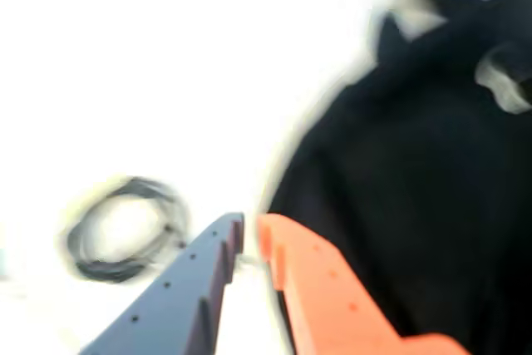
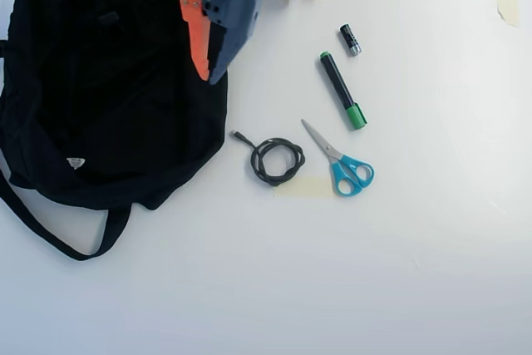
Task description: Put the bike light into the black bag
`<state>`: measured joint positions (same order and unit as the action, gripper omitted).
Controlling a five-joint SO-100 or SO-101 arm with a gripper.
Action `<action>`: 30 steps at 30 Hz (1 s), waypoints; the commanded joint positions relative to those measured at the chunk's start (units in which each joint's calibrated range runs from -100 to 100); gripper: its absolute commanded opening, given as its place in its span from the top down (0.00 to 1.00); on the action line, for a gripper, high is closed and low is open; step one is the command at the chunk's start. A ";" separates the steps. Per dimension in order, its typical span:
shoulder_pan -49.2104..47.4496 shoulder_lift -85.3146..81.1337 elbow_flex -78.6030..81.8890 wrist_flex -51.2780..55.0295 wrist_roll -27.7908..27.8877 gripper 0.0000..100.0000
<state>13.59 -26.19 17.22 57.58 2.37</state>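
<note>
Black bag (image 2: 100,97) is spread over the upper left of the overhead view, strap trailing to lower left. Gripper (image 2: 206,79) is seen at its right edge, orange and blue-grey jaws nearly shut, nothing visibly held. Bike light cannot be found in either view. Coiled cable (image 2: 277,160), scissors (image 2: 339,164), marker (image 2: 342,91) lie centre-right.

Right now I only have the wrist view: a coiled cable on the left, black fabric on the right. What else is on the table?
Observer: In the overhead view, blue-handled scissors lie just right of the coiled cable.
Operator: Anything beyond those?
Observer: A black marker with green ends, and a short black-and-silver cylinder above it.
Operator: Where is the bike light?
Observer: It shows in neither view. The tool hangs over the black bag, near its right edge in the overhead view.
</note>
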 commanded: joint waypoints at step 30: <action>-15.91 -68.99 73.89 12.96 -0.27 0.98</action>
<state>-1.91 -90.20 87.26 68.14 2.27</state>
